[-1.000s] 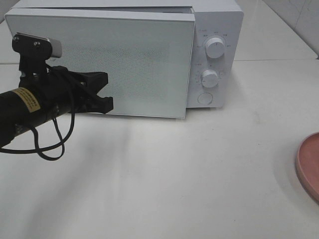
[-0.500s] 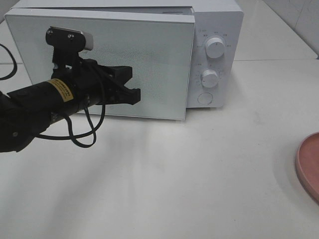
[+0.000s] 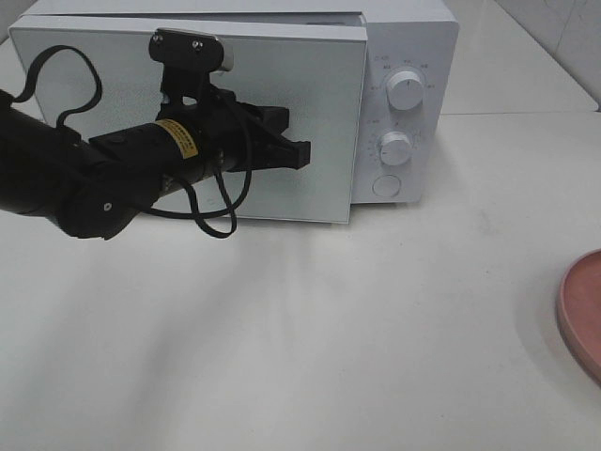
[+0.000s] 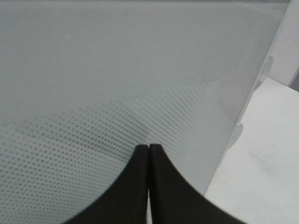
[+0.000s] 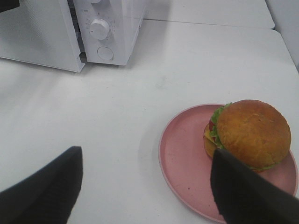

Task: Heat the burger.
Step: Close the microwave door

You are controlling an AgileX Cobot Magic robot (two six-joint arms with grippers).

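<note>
The left gripper (image 4: 148, 154), fingers together, hides part of the microwave door (image 3: 310, 113); the pink plate (image 3: 584, 310) is cut off at the right edge.

The right gripper (image 5: 147, 186), fingers apart, hangs to the left of the burger (image 5: 250, 133).

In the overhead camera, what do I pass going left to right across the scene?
Left pincer in front of the microwave door → microwave knobs → bare table → pink plate at the right edge.
</note>
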